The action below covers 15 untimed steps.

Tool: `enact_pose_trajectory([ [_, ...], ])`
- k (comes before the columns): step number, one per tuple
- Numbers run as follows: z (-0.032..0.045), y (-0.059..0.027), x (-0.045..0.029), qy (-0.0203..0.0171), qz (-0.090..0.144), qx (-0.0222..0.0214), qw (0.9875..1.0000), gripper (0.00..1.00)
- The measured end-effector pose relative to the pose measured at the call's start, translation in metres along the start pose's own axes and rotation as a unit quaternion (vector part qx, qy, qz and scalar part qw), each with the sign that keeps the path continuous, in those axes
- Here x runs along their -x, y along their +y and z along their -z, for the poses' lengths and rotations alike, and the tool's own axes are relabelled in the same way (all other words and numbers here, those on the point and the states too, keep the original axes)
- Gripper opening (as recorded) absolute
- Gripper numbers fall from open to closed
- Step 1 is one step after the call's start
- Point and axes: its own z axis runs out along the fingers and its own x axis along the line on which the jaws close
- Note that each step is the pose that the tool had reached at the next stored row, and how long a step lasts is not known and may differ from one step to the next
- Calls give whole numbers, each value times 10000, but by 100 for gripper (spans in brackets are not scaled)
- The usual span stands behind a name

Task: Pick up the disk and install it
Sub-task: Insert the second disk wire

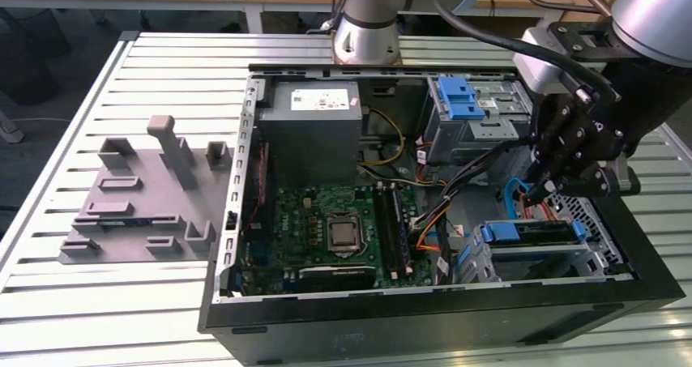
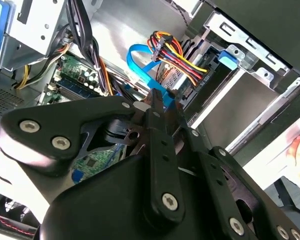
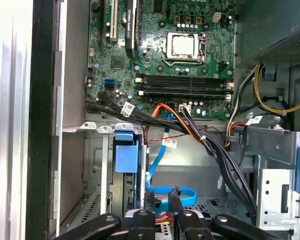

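1. The end effector (image 1: 532, 195) hangs inside the open computer case (image 1: 433, 322), near the side at the exterior view's right. It is released: in the first wrist view its fingertips (image 3: 149, 202) stand slightly apart, with nothing between them.
2. Just off the tips runs a loop of flat blue cable (image 3: 182, 192), beside a bundle of red, yellow and black wires (image 2: 177, 52). The tips are close to these, but I cannot tell whether they touch.
3. The disk (image 1: 540, 234) is not in the grasp. It sits in the metal drive cage (image 1: 589, 262) at the case's corner, below the end effector and toward the exterior view's near edge.
4. The disk's long axis runs across the exterior view from left to right. Its blue tabs are at both ends. The tips point down to a spot just beyond the disk's far long edge, not over its middle.
5. I judge the disk to be seated in its bay, though how deeply cannot be seen.
6. Farther off lies the green circuit board (image 1: 324, 229), and beyond it the grey power box (image 1: 313, 112).
7. The case rests on a slatted bench (image 1: 162, 59), which also carries a grey fixture (image 1: 141, 197) well away from the work.
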Motion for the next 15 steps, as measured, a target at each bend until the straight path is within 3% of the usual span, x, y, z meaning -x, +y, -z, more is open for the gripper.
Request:
enact_pose_trajectory([
  [2,0,0,0,35,3,-3,10000,25],
  [5,0,1,-1,118,6,-4,9999,25],
  [15,-43,1,0,120,6,-4,9999,25],
])
